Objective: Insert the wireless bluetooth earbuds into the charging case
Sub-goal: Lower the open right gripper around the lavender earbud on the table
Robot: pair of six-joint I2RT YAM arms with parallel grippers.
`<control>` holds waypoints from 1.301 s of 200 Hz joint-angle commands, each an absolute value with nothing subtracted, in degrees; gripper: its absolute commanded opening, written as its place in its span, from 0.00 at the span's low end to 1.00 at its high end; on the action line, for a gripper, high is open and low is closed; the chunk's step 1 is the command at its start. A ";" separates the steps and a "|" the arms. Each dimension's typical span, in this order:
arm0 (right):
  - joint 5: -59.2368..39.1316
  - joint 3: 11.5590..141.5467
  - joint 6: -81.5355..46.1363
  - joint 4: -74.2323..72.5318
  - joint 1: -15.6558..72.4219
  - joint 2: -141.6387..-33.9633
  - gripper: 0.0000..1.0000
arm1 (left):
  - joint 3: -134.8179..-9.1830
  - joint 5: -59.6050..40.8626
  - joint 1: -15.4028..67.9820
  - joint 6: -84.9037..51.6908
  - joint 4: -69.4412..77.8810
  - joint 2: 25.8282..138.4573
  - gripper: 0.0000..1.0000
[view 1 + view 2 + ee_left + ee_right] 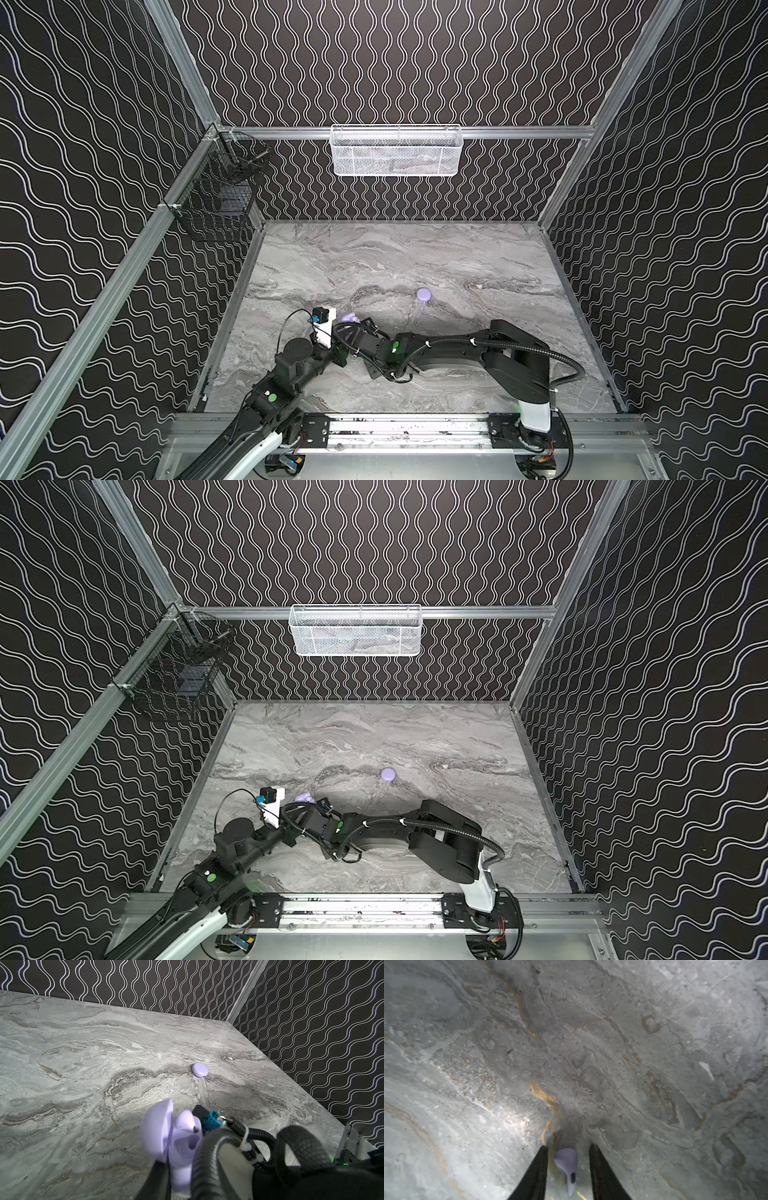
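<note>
Grey marble counter (457,257), wavy black walls (374,62). Toward its left edge the left end effector (176,1172) clamps an open case (166,1142), lid up, one earbud (188,1122) seated inside. Right end effector (568,1146) stands narrowly parted around a loose earbud (566,1161), gaps either side: pale lavender, head toward the fingertips, stem along the fingers toward the wrist, dark spot on it. Closed case (424,294) lies mid-counter.

Our left arm (291,365) reaches in from the near left, with the left gripper (174,1167) clamped on the open charging case (176,1140). Our right arm (457,349) stretches low across to the left, and the right gripper (568,1147) points down with its jaws apart.
</note>
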State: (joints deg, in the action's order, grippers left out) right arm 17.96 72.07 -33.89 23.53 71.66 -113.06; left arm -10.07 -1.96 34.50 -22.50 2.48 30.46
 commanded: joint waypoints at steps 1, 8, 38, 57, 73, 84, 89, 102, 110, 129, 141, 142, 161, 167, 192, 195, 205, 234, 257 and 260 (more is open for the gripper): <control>17.93 72.77 -33.71 25.86 71.81 -113.53 0.34 | -10.28 -1.87 34.38 -22.85 4.77 30.44 0.15; 17.93 72.86 -33.70 26.09 71.86 -113.61 0.34 | -10.23 -1.85 34.37 -22.87 4.79 30.41 0.15; 18.08 73.12 -33.75 26.63 71.87 -113.73 0.33 | -10.28 -1.93 34.37 -22.91 4.79 30.50 0.15; 18.11 73.48 -33.64 26.89 71.84 -113.97 0.33 | -10.28 -1.93 34.37 -22.90 4.83 30.74 0.16; 18.02 73.65 -33.61 26.97 71.81 -114.10 0.32 | -10.28 -1.93 34.41 -22.85 4.84 30.84 0.16; 17.95 73.74 -33.60 26.91 71.84 -114.41 0.32 | -10.28 -2.00 34.37 -22.85 4.99 30.79 0.16; 17.93 73.74 -33.53 26.89 71.81 -114.58 0.32 | -10.28 -2.03 34.40 -22.79 5.01 30.88 0.16; 17.85 74.00 -33.53 27.03 71.81 -114.86 0.32 | -10.24 -2.11 34.37 -22.77 5.11 31.19 0.16; 17.84 74.09 -33.60 27.15 71.84 -114.96 0.32 | -10.28 -2.19 34.37 -22.76 5.18 31.42 0.16; 17.67 74.09 -33.69 27.14 71.81 -115.00 0.31 | -10.24 -2.29 34.41 -22.76 5.38 31.64 0.16; 17.80 74.09 -33.80 27.33 71.81 -115.14 0.30 | -10.28 -2.29 34.38 -22.79 5.39 31.64 0.16; 17.78 74.09 -33.82 27.33 71.81 -115.09 0.30 | -10.28 -2.29 34.37 -22.77 5.42 31.64 0.16; 17.75 74.00 -33.88 27.51 71.86 -115.04 0.30 | -10.28 -2.29 34.33 -22.79 5.30 31.60 0.16; 17.76 73.95 -33.93 27.59 71.89 -115.04 0.29 | -10.28 -2.29 34.36 -22.76 5.34 31.55 0.16; 17.75 73.67 -34.00 27.77 71.85 -114.82 0.28 | -10.28 -2.29 34.38 -22.77 5.28 31.64 0.16; 17.75 73.66 -34.01 27.77 71.86 -114.79 0.28 | -10.28 -2.29 34.37 -22.76 5.32 31.55 0.16; 17.84 73.60 -34.02 27.86 71.82 -114.71 0.27 | -10.28 -2.29 34.43 -22.77 5.37 31.55 0.16; 18.01 73.48 -34.16 27.86 71.82 -114.37 0.27 | -10.28 -2.29 34.34 -22.76 5.36 31.61 0.16; 18.19 73.39 -34.28 27.93 71.83 -114.25 0.24 | -10.28 -2.29 34.32 -22.77 5.36 31.67 0.16; 18.24 73.39 -34.30 27.95 71.81 -114.26 0.24 | -10.28 -2.29 34.28 -22.81 5.36 31.72 0.16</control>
State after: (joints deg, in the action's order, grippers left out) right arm 18.20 73.73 -34.06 25.06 71.68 -114.34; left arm -10.07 -1.83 34.46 -22.50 2.50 31.55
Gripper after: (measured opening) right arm 0.250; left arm 0.232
